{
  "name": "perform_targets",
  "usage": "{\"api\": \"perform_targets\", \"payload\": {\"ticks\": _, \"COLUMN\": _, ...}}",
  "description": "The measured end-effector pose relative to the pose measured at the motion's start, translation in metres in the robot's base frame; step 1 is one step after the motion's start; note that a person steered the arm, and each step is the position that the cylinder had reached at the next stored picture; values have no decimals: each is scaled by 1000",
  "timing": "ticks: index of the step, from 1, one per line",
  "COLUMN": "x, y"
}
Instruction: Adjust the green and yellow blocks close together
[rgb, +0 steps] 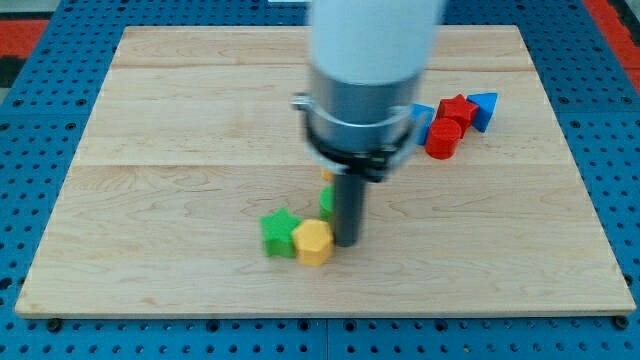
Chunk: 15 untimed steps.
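Note:
A green star block (279, 232) lies at the view's lower middle of the wooden board (160, 150). A yellow hexagon block (314, 241) touches its right side. My tip (348, 243) stands just right of the yellow hexagon, touching or nearly touching it. A second green block (326, 202) shows partly behind the rod, above the yellow hexagon. A sliver of another yellow block (326, 175) shows at the rod's left edge, mostly hidden by the arm.
At the view's upper right sit a red cylinder (442, 138), a red star block (458, 108), a blue triangular block (484, 108) and a blue block (421, 118) partly behind the arm. A blue pegboard surrounds the board.

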<state>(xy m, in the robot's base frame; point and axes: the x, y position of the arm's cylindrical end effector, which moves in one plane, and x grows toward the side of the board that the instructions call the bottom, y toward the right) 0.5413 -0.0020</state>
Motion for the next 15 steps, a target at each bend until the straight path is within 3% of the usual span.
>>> {"api": "perform_targets", "payload": {"ticks": 1, "x": 0, "y": -23}}
{"api": "perform_targets", "payload": {"ticks": 3, "x": -5, "y": 71}}
{"api": "perform_targets", "payload": {"ticks": 4, "x": -43, "y": 51}}
{"api": "perform_targets", "payload": {"ticks": 6, "x": -41, "y": -25}}
{"api": "perform_targets", "payload": {"ticks": 7, "x": -41, "y": 39}}
{"api": "perform_targets", "payload": {"ticks": 8, "x": -68, "y": 79}}
{"api": "perform_targets", "payload": {"ticks": 9, "x": -108, "y": 76}}
{"api": "perform_targets", "payload": {"ticks": 11, "x": -103, "y": -34}}
{"api": "perform_targets", "payload": {"ticks": 12, "x": -108, "y": -59}}
{"api": "perform_targets", "payload": {"ticks": 13, "x": -141, "y": -77}}
{"api": "perform_targets", "payload": {"ticks": 15, "x": -53, "y": -66}}
